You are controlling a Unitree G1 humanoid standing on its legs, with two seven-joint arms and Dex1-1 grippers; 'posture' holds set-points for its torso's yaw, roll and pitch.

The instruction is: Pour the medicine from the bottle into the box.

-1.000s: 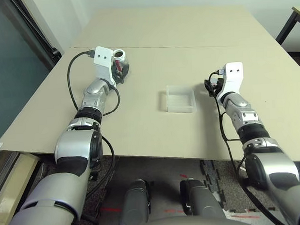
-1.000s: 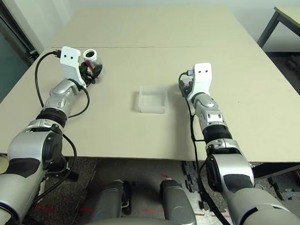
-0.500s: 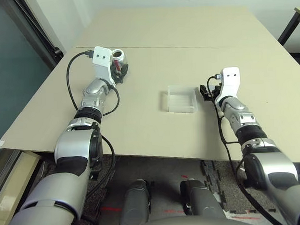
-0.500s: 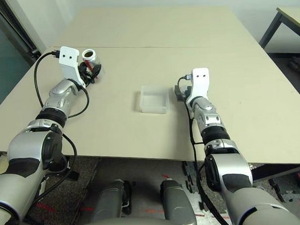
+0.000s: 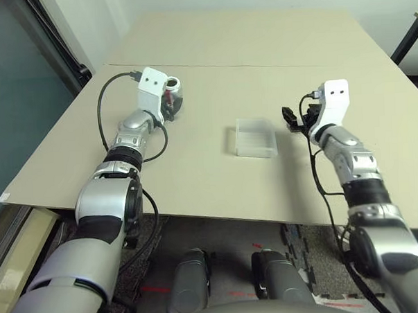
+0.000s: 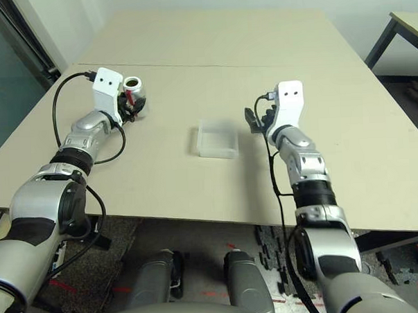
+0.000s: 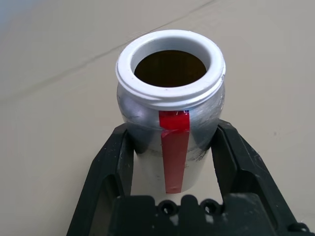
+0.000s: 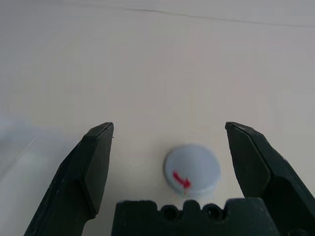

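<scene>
The bottle point(image 7: 170, 98) is silver with a red strip down its side and a white, uncapped mouth. It stands upright at the table's far left, and my left gripper point(image 5: 170, 103) is shut on its body. Inside, the bottle is dark, so the medicine is hidden. The box point(image 5: 255, 137), shallow and clear, sits at the table's middle. To its right my right gripper point(image 8: 170, 130) hangs open a little above the table. A round grey cap point(image 8: 192, 170) with a red mark lies on the table between and below its fingers.
The beige table point(image 5: 217, 191) has a seam point(image 5: 260, 65) running across its far half. Its left edge borders dark glass point(image 5: 19, 88). Another table's leg point(image 5: 405, 40) shows at the far right. Black cables loop beside both forearms.
My right gripper dipped to the table beside the box, then rose again and now stands open over the cap. The left arm has shifted the bottle slightly.
</scene>
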